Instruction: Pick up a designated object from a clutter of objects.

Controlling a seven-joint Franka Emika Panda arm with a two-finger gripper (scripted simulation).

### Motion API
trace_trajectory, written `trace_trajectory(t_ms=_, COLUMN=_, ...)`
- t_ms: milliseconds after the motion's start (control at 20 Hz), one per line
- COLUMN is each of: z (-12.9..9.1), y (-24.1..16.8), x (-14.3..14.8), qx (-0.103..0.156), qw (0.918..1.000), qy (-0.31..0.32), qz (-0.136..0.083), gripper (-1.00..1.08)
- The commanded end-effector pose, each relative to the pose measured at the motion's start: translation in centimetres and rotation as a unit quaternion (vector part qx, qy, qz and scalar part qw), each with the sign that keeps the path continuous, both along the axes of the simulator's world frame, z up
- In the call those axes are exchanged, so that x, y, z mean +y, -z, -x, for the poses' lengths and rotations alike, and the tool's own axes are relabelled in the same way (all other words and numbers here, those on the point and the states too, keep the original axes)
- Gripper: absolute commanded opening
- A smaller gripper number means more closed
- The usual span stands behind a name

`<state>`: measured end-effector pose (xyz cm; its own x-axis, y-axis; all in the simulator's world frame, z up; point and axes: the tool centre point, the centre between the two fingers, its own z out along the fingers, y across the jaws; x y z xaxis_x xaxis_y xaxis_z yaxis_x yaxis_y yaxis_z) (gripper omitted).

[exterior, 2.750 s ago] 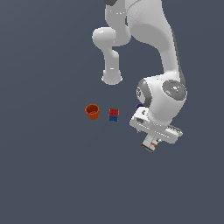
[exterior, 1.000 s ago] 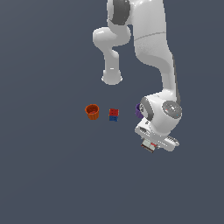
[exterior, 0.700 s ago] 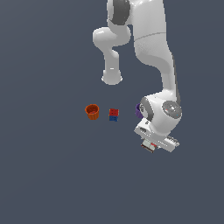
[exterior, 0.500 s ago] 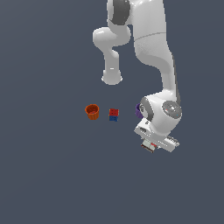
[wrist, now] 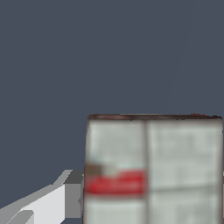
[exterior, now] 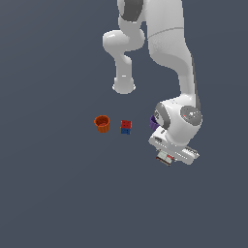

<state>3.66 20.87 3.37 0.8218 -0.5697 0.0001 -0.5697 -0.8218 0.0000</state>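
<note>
Whitish box [wrist: 153, 170] with a red stripe sits against the gripper [exterior: 167, 159], seemingly clamped by one visible finger [wrist: 48, 201].

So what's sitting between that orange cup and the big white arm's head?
In the exterior view, the red-and-blue cube sits between the orange cup and the arm's head, with a purple cup mostly hidden behind that head.

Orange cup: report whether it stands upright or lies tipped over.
Upright. In the exterior view the orange cup shows its open rim facing up, with the body narrowing beneath it, standing apart from the red-and-blue cube.
</note>
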Motion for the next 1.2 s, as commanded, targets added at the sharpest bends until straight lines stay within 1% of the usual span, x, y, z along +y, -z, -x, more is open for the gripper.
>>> trace_trajectory(t_ms=0, z=0.5, y=-1.0, x=-0.1, qx=0.0, qw=1.0, qy=0.0, qz=0.0, gripper=-1.0)
trace_trajectory(t_ms=350, z=2.5, y=-5.4, x=-0.7, qx=0.0, qw=1.0, qy=0.0, qz=0.0, gripper=-1.0)
trace_trajectory(t_ms=1150, z=8.7, y=-18.4, x=-2.5, qx=0.0, qw=1.0, qy=0.0, qz=0.0, gripper=-1.0)
